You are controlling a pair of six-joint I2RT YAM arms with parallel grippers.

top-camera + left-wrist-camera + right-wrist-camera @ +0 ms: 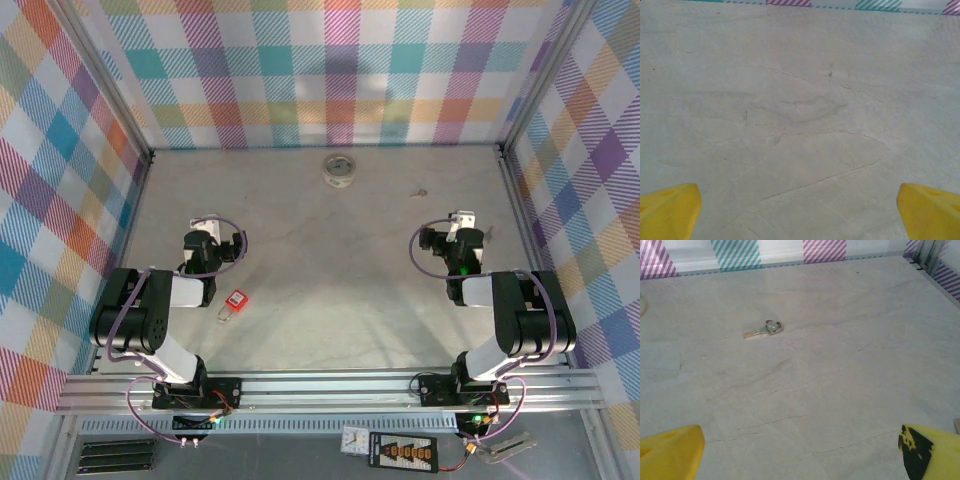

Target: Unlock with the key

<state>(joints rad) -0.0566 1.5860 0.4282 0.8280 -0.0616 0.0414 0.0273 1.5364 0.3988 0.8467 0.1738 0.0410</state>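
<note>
Plaid-walled enclosure over a pale, veined bench (330,270). Both my arms sit folded near the front rail, left jaws and right jaws alike spread wide apart and holding nothing. The yellow fingertips (670,212) of the left frame bare bench, while those of the right (670,450) frame the key (765,329). The key lies flat (blade toward the left of my right wrist view), ahead of the right jaws and toward the back of the bench, so I judge the right arm the natural one to fetch it. The red padlock (236,300) lies just beside my left arm, near the front and well apart from the key, placed where the left jaws could steady it. A tape roll (340,170) sits near the back wall, midway across. No step is begun: key and padlock both lie untouched.
</note>
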